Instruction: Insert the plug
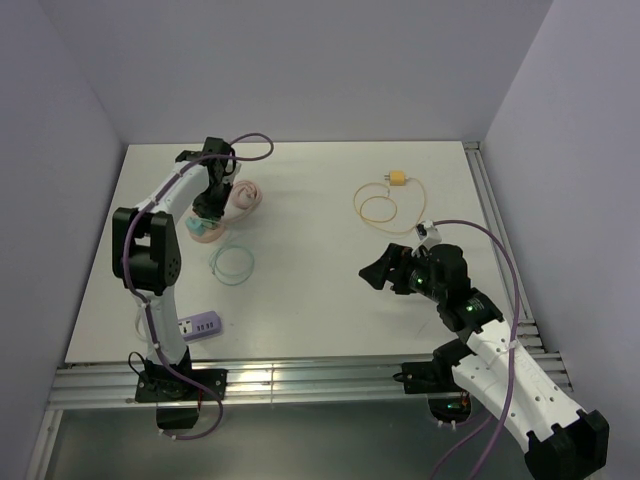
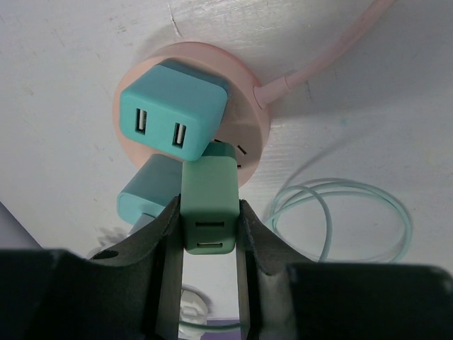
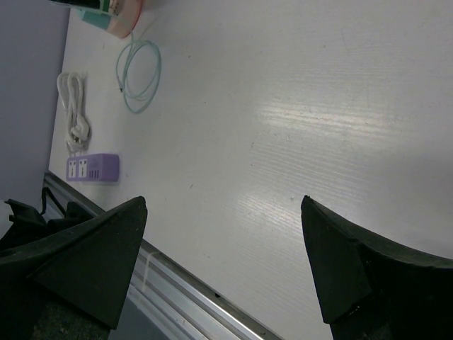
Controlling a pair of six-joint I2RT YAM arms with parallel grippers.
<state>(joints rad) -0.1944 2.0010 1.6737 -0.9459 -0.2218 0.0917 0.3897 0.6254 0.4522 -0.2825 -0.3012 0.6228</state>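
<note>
Observing left gripper (image 2: 209, 212) clamping pale green rectangular plastic plug (image 2: 209, 191) at round pink plastic socket hub (image 2: 260, 120), far-left corner. Noting right gripper (image 3: 224, 205) gaping, empty. Risking jamming: teal 2-port cube adapter (image 2: 173, 113) crowding slot, possibly tilting prongs.

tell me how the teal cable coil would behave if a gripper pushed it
The teal cable is thin and loosely looped, so it would probably flop and deform rather than slide whole. It looks light, likely skidding easily on the smooth table.
</note>
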